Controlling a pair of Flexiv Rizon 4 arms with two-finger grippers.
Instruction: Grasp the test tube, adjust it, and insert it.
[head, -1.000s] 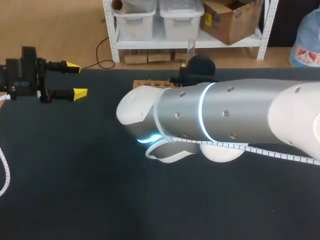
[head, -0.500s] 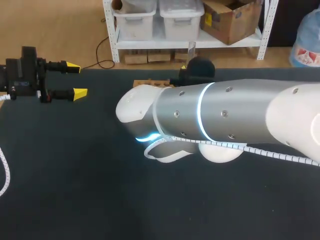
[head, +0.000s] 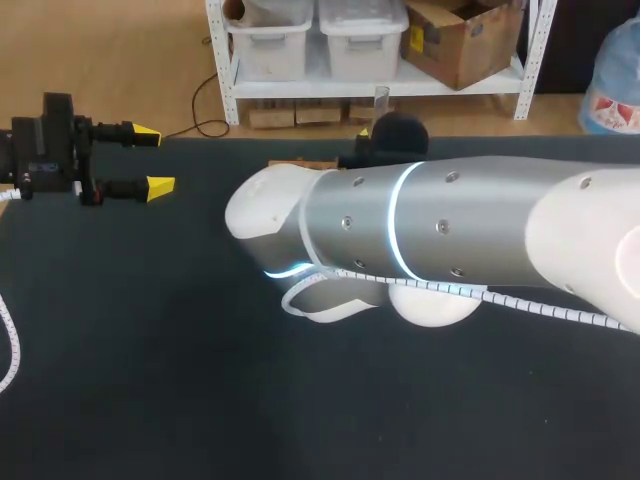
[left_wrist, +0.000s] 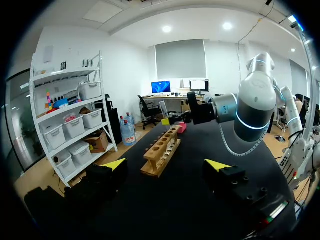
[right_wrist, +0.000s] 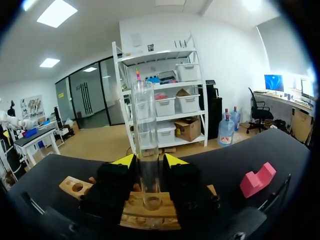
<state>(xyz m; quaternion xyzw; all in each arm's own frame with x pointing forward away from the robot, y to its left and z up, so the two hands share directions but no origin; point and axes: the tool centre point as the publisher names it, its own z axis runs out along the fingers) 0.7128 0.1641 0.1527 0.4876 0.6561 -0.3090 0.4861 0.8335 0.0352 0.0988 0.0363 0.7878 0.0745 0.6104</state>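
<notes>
Test tube (right_wrist: 145, 140) stands upright between the yellow-tipped fingers of the right gripper (right_wrist: 148, 161), which are slightly open around it. Its lower end is seen at a hole of the wooden rack (right_wrist: 66, 186) just under the gripper (whether it has entered cannot be told). The left gripper (left_wrist: 166, 165) is spread wide with nothing in it, and the rack lies ahead of it.

This looks like a robot lab. A wide black counter (head: 150, 350) carries a light brown wooden rack with a row of round holes (left_wrist: 162, 152). A tall clear glass test tube (right_wrist: 145, 145) stands upright at the rack. A big silver and white robot arm (head: 430, 235) with a glowing blue ring reaches across the counter.
</notes>
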